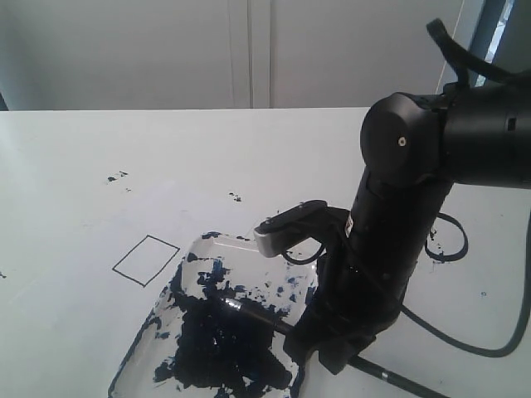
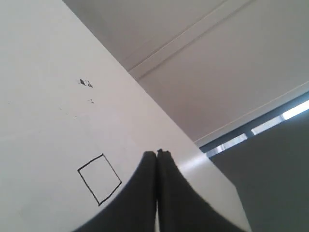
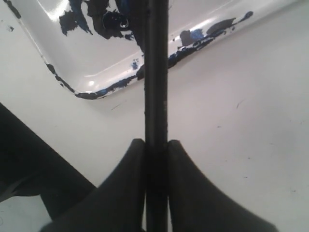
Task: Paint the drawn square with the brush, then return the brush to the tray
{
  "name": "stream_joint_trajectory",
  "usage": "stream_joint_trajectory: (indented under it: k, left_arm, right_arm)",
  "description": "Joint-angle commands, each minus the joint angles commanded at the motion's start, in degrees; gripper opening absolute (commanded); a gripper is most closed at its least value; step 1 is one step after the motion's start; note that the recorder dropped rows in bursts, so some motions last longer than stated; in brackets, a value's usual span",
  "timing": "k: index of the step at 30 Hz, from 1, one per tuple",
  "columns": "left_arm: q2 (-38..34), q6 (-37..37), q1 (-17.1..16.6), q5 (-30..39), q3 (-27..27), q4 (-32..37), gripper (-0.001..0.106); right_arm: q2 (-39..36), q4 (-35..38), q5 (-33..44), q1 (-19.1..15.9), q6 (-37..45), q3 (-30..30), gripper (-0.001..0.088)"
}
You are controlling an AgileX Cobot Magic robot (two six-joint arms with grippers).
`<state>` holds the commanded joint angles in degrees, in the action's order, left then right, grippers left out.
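Thin black brush crosses a rounded, glossy, paint-smeared clear tray.

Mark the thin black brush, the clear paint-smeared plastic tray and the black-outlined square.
thin black brush [image 3: 156, 72], right wrist view, shaft
clear plastic tray [image 1: 241, 259], exterior view, bare far end
black-outlined square [image 1: 146, 260], exterior view, blank centre

I have the right arm folded steeply downward from its big elbow joint, wrist aimed low. The right tool has both fingers pinched tight on the brush, which runs straight out between them. The left tool has its jaws pressed together, tips touching.
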<state>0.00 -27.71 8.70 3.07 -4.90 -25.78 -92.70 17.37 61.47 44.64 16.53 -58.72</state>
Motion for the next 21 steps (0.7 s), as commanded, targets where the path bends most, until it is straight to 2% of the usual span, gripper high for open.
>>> stream_joint_trajectory:
  k: [6,13,18,21]
  left_arm:
    - [-0.65,7.51,0.0,7.63,-8.4,0.33,0.0]
    - [-11.13,8.81,0.0,18.25,-12.96,-0.8,0.0]
    - [-20.49,23.1,0.0,23.75,-19.04,-9.67,0.0]
    - [-25.52,29.94,0.0,26.27,-24.55,-11.62,0.0]
  right_arm:
    - [0.0,0.99,-1.0,0.0,0.47,-0.08,0.0]
    - [0.64,1.08,-2.57,0.0,0.47,-0.08,0.0]
    - [1.81,1.72,-4.58,0.0,1.45,-0.08,0.0]
    - [2.5,2.3,-5.11,0.0,1.56,-0.08,0.0]
